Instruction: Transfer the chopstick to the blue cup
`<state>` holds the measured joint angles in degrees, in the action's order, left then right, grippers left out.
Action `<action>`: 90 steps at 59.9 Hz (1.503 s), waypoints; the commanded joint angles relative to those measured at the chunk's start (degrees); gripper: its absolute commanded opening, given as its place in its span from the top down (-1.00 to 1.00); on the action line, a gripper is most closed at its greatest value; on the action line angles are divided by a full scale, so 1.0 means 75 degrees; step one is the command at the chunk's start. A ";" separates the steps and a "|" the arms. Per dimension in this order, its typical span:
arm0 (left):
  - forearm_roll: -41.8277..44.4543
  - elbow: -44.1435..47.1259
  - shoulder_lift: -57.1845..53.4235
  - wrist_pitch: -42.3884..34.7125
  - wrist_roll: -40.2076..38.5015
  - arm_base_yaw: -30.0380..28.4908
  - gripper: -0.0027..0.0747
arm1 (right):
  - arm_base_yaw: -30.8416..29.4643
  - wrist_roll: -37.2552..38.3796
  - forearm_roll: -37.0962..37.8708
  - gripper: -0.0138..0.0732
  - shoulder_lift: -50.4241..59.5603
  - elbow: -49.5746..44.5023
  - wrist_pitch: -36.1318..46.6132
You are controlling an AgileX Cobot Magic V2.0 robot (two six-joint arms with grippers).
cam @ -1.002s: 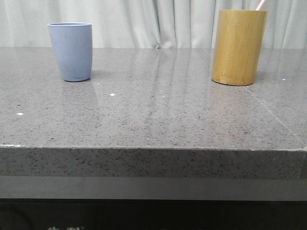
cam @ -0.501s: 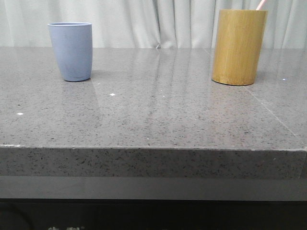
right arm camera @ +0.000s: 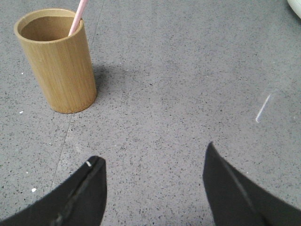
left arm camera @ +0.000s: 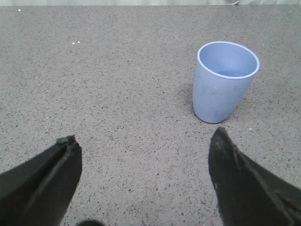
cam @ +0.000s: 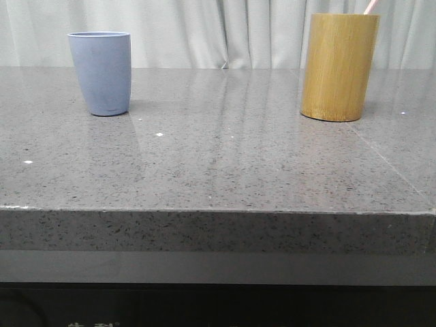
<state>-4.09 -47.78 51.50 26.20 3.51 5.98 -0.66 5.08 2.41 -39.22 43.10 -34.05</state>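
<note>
The chopstick [right arm camera: 78, 16] stood inside the bamboo holder [cam: 338, 67] at the right of the grey stone table [cam: 225, 163], leaning against its rim, with only its pink tip showing above the holder in the front view. Far to the left we saw the blue cup [cam: 100, 72], upright and well apart from the holder. From the left wrist camera we found the left gripper [left arm camera: 143, 155] poised above the table with its fingers spread wide and nothing between them; the blue cup stood just beyond one fingertip [left arm camera: 223, 146], not touching it. From the right wrist camera we saw the right gripper [right arm camera: 153, 165] likewise held over bare table, fingers wide apart and holding nothing, the bamboo holder and chopstick standing clear beyond them.
</note>
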 commanded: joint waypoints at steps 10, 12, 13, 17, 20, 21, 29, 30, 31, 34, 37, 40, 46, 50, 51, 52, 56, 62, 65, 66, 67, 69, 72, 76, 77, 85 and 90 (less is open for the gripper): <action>-0.0180 -0.1848 0.1139 0.0755 -0.0022 -0.0004 -0.53 | -0.0026 -0.0092 0.0104 -0.41 -0.0013 0.0228 0.0513; -0.0180 -0.2096 0.1348 0.0915 -0.0008 -0.0004 -0.53 | -0.0024 -0.0092 0.0105 -0.41 -0.0013 0.0228 0.0513; -0.0180 -0.2239 0.1478 0.0976 -0.0008 -0.0004 -0.53 | -0.0024 -0.0092 0.0105 -0.41 -0.0013 0.0228 0.0513; -0.0197 -0.2653 0.1854 0.1229 -0.0008 0.0022 -0.53 | -0.0025 -0.0092 0.0075 -0.41 -0.0013 0.0228 0.0513; -0.0197 -0.2958 0.2136 0.1369 0.0007 0.0104 -0.53 | -0.0025 -0.0092 0.0000 -0.41 -0.0013 0.0228 0.0513; -0.0197 -0.3038 0.2217 0.1382 0.0007 0.0138 -0.53 | -0.0025 -0.0092 -0.0024 -0.41 -0.0013 0.0228 0.0513; -0.0197 -0.3785 0.2978 0.1441 0.0207 0.0570 -0.53 | 0.0156 -0.0303 -0.0112 -0.41 -0.0013 0.0235 0.0504; -0.0197 -0.3870 0.3060 0.1456 0.0207 0.0615 -0.53 | 0.0191 -0.0327 -0.0112 -0.41 -0.0013 0.0241 0.0491; -0.0197 -0.3958 0.3145 0.1506 0.0207 0.0659 -0.53 | 0.0228 -0.0339 -0.0112 -0.41 -0.0013 0.0242 0.0485; -0.0158 -0.4253 0.3407 0.1727 0.0207 0.0769 -0.53 | 0.0338 -0.0377 -0.0112 -0.41 -0.0013 0.0242 0.0496; -0.0182 -0.4674 0.3773 0.1972 0.0207 0.0826 -0.53 | 0.0415 -0.0377 -0.0112 -0.41 -0.0013 0.0242 0.0496; -0.0205 -0.5010 0.4057 0.2239 0.0193 0.0846 -0.53 | 0.0470 -0.0377 -0.0112 -0.41 -0.0013 0.0242 0.0496; -0.0206 -0.5855 0.4721 0.2974 0.0193 0.0846 -0.53 | 0.0601 -0.0377 -0.0112 -0.41 -0.0013 0.0242 0.0496; -0.0206 -0.6335 0.5095 0.3384 0.0193 0.0846 -0.53 | 0.0622 -0.0377 -0.0112 -0.41 -0.0013 0.0242 0.0496; -0.0206 -0.6448 0.5185 0.3476 0.0193 0.0846 -0.53 | 0.0632 -0.0377 -0.0112 -0.41 -0.0013 0.0242 0.0496; -0.0206 -0.6559 0.5275 0.3597 0.0193 0.0846 -0.53 | 0.0639 -0.0377 -0.0112 -0.41 -0.0013 0.0242 0.0496; -0.0206 -0.7116 0.5746 0.3894 0.0193 0.0846 -0.53 | 0.0639 -0.0377 -0.0112 -0.41 -0.0013 0.0242 0.0496; -0.0242 -0.7717 0.6295 0.4181 0.0169 0.0846 -0.53 | 0.0639 -0.0377 -0.0112 -0.41 -0.0013 0.0242 0.0496; -0.0257 -0.7925 0.6507 0.4299 0.0153 0.0846 -0.53 | 0.0639 -0.0377 -0.0112 -0.41 -0.0013 0.0242 0.0496; -0.0257 -0.7992 0.6575 0.4336 0.0153 0.0846 -0.52 | 0.0639 -0.0377 -0.0112 -0.41 -0.0013 0.0242 0.0496; -0.0257 -0.8060 0.6644 0.4400 0.0138 0.0846 -0.52 | 0.0639 -0.0377 -0.0112 -0.41 -0.0013 0.0242 0.0496; -0.0257 -0.8254 0.6813 0.4491 0.0138 0.0846 -0.49 | 0.0639 -0.0377 -0.0112 -0.41 -0.0013 0.0242 0.0496; -0.0257 -0.8422 0.7027 0.4549 0.0123 0.0846 -0.44 | 0.0639 -0.0377 -0.0112 -0.41 -0.0013 0.0242 0.0496; -0.0257 -0.8630 0.7239 0.4567 0.0038 0.0846 -0.36 | 0.0639 -0.0377 -0.0112 -0.41 -0.0013 0.0242 0.0496; -0.0257 -0.8679 0.7303 0.4566 -0.0003 0.0846 -0.34 | 0.0639 -0.0377 -0.0112 -0.41 -0.0013 0.0242 0.0487; -0.0308 -0.8953 0.7644 0.4582 -0.0053 0.0846 -0.19 | 0.0639 -0.0377 -0.0112 -0.41 -0.0013 0.0242 0.0469; -0.0308 -0.8970 0.7739 0.4603 -0.0053 0.0846 -0.11 | 0.0639 -0.0377 -0.0105 -0.41 -0.0013 0.0242 0.0466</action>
<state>-5.40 -112.73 111.80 62.40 3.84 11.92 4.09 2.72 1.52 -39.22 43.10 -34.14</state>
